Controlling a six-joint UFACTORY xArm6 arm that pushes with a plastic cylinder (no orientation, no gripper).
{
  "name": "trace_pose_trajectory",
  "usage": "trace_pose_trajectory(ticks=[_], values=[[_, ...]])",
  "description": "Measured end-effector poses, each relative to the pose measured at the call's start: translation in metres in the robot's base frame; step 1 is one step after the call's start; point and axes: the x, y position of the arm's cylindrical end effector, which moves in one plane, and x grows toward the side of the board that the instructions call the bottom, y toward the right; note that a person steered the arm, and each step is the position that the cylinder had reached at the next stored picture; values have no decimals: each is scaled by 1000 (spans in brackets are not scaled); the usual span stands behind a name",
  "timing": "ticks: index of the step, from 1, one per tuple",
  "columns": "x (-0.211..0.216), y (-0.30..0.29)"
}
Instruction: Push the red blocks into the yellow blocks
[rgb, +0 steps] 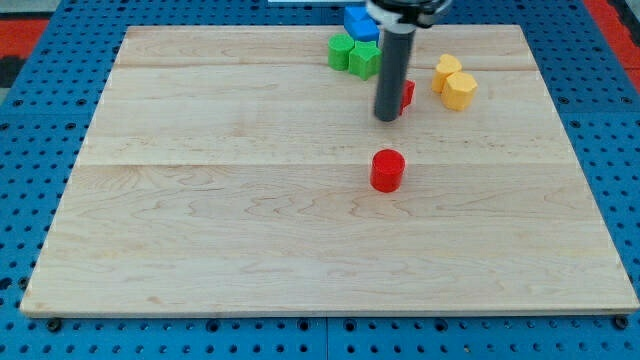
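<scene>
My tip (386, 117) rests on the board just left of a red block (406, 95), which the rod mostly hides; its shape cannot be made out. A red cylinder (387, 170) stands lower down, a little below my tip and apart from it. Two yellow blocks sit to the right: one (447, 71) above and a hexagon-like one (460, 90) just below it, touching. The hidden red block lies a short gap left of the yellow pair.
Two green blocks (342, 50) (364, 58) sit touching near the view's top, left of the rod. A blue block (360, 22) lies above them at the board's top edge. The wooden board (200, 200) rests on a blue perforated table.
</scene>
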Motion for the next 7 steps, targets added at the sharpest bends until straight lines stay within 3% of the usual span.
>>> trace_pose_trajectory(ticks=[1,2,3,4,5,6,7], values=[[-23,-21],[-41,52],[-41,79],[-18,-7],[36,-87],[99,-71],[98,-9]])
